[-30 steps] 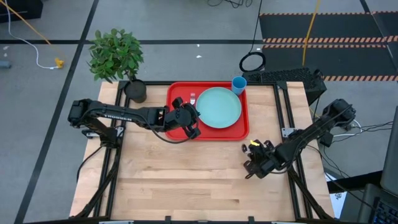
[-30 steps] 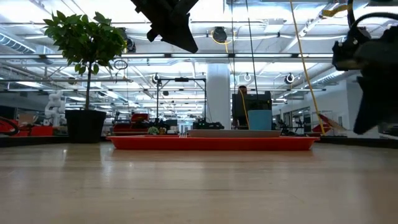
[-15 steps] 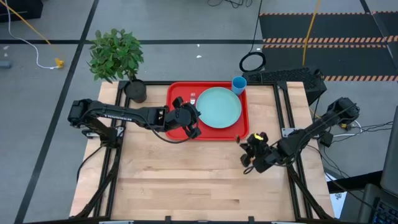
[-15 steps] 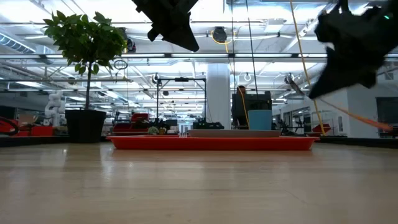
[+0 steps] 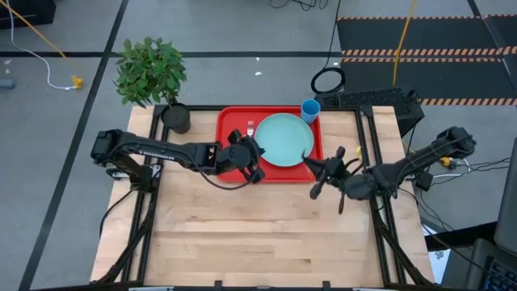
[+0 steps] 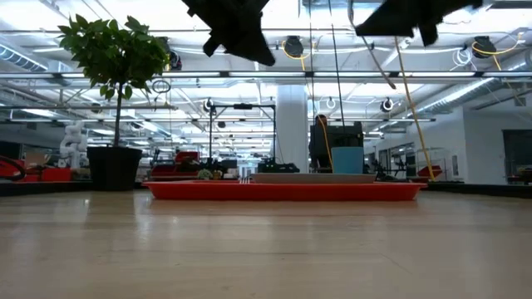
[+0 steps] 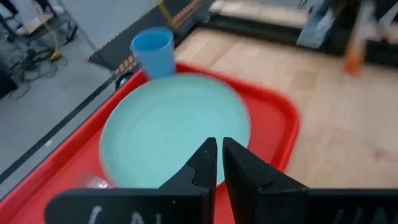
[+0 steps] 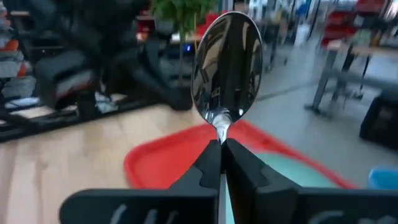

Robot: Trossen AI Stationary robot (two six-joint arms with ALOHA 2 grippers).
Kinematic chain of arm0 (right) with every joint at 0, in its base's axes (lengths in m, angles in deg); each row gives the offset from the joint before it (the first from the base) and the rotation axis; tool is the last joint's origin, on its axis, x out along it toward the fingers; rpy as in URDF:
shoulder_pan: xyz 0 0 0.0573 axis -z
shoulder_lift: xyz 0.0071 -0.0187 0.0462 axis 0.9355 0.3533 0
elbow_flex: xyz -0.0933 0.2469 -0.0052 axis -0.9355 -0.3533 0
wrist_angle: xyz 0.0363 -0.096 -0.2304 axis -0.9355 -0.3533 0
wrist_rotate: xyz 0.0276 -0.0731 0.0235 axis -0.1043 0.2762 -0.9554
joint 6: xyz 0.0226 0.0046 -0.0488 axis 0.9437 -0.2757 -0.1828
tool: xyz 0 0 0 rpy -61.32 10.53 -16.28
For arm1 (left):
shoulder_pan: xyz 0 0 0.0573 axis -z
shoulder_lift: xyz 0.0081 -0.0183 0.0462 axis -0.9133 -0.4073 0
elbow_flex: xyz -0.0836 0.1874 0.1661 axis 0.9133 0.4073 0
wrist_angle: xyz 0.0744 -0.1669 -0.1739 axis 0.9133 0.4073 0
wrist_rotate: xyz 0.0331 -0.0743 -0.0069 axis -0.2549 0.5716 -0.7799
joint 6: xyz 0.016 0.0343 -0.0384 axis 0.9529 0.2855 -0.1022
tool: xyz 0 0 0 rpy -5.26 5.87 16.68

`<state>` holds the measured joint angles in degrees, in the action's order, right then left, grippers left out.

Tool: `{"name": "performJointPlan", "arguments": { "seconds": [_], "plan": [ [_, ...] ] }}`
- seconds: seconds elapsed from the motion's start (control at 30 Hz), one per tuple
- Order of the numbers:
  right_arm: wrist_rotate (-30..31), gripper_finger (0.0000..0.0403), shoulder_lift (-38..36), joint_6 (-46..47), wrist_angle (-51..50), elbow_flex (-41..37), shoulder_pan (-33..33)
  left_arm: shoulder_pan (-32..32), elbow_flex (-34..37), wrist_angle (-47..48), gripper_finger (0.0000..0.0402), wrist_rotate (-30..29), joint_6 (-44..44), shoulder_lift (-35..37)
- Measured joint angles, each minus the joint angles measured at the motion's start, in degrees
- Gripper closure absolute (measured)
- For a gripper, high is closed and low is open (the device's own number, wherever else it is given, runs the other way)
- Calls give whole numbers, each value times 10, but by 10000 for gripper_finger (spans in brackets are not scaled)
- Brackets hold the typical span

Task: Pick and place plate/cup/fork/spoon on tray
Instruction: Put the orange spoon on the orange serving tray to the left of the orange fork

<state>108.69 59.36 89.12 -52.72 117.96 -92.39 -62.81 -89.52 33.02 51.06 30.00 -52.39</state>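
The red tray lies at the table's far middle. On it rest the teal plate, the blue cup at its far right corner, and the fork's silver head left of the plate. My left gripper hovers shut and empty over the tray's left part, its fingers pointing at the plate. My right gripper is shut on the spoon, high above the tray's near right corner. The spoon's orange handle is hidden. My right gripper pinches the spoon's thin neck just behind the oval bowl, between its two fingertips. The bowl sticks out past the fingertips, in line with the fingers. The spoon is lifted clear of the table and the tray. The fingers hide the handle.
A potted plant stands at the table's far left corner beside the tray, its dark pot showing in the low view. Bare wood spans the table's near half. A black cable ring lies on the floor beyond the table.
My right gripper has risen from low over the table's right side and gone toward the far edge and the tray's near right corner, turning as it went. It has carried the spoon along, clear of the table.
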Motion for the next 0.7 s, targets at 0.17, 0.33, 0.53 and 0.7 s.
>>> {"name": "performJointPlan", "arguments": {
  "seconds": [0.17, 0.33, 0.53, 0.7],
  "plan": [
    [-47, 403, 1, -109, 89, 0, 27, 10, -1, -50, 347, 4, 12, -26],
    [-116, 403, 2, -157, 135, 0, 56, 11, -3, -113, 281, 6, 16, -46],
    [-168, 403, 2, -209, 170, 0, 88, 10, 1, -180, 215, 20, 74, -62],
    [-196, 403, 2, -240, 185, 0, 108, 10, 0, -292, 192, 31, 134, -90]
  ]
}}
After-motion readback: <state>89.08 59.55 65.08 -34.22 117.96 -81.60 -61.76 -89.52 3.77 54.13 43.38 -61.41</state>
